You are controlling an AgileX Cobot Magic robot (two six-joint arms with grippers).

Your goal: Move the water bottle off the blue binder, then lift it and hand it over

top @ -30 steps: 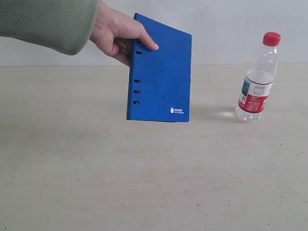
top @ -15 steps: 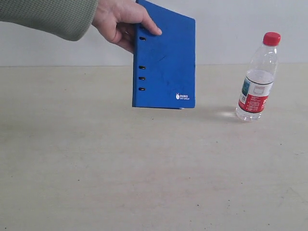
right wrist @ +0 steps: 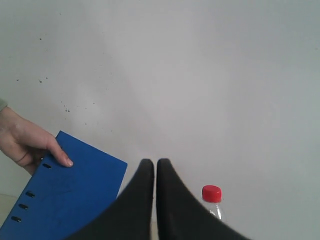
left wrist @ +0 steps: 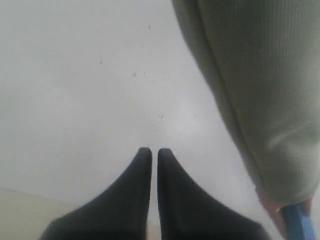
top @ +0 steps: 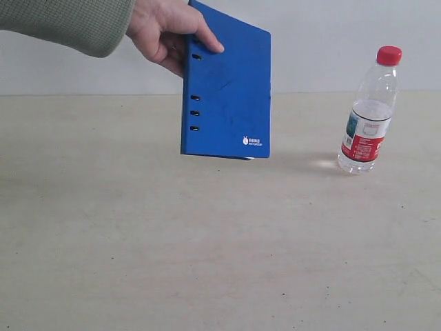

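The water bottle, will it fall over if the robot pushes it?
Probably, if pushed high up: the water bottle stands upright on the table and is tall and narrow. Once down, its round body would likely roll. Its clear plastic looks smooth, so it may slip in a grip.
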